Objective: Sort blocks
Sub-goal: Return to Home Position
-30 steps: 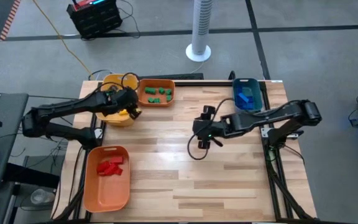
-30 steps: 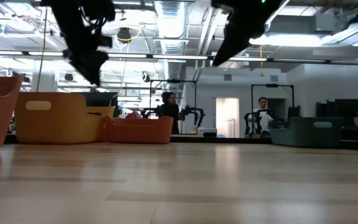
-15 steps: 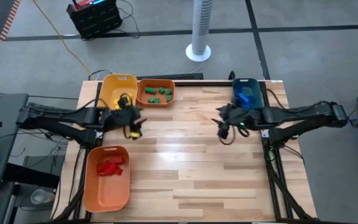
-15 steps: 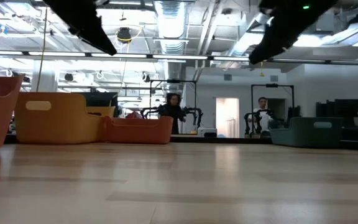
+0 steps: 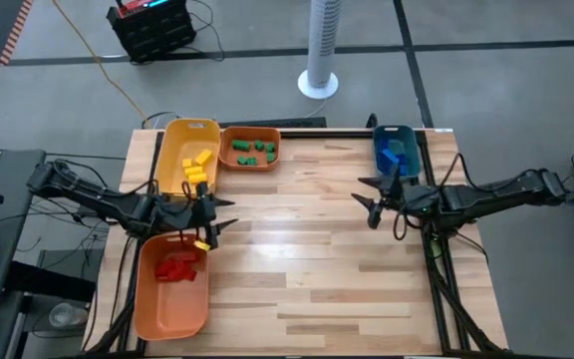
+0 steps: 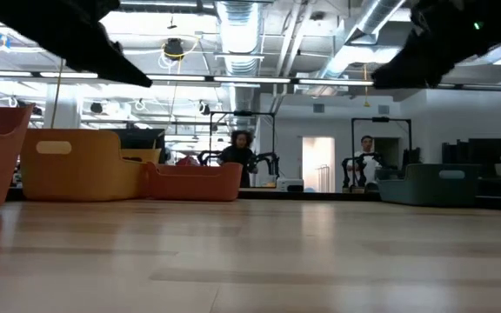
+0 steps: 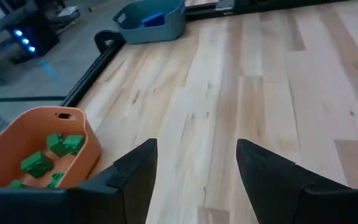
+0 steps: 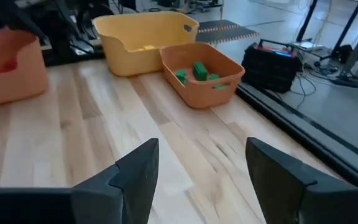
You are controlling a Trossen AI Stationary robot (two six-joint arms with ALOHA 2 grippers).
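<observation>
Fingers on your left end effector [image 5: 219, 212] stand spread wide with nothing between them, and through the gap the left wrist view shows you only bare bench [image 5: 317, 269]. It hangs just beside the yellow bin [image 5: 182, 140], on that bin's near side, between it and a second orange bin [image 5: 172, 309]. Your right end effector [image 5: 367, 199] is likewise spread and empty, well apart from the yellow bin, out toward the bench's far right side. Every block you can see lies in a bin. Yellow blocks [image 5: 198, 165] sit inside the yellow bin itself. Green blocks [image 5: 254, 150] lie in the orange bin [image 5: 249, 167] just beside the yellow bin's right wall. Red blocks [image 5: 177, 267] lie in the second orange bin, on the yellow bin's near side. Blue blocks [image 5: 397, 156] rest in the teal bin [image 5: 378, 150], far to the yellow bin's right along the same back edge of the bench.
</observation>
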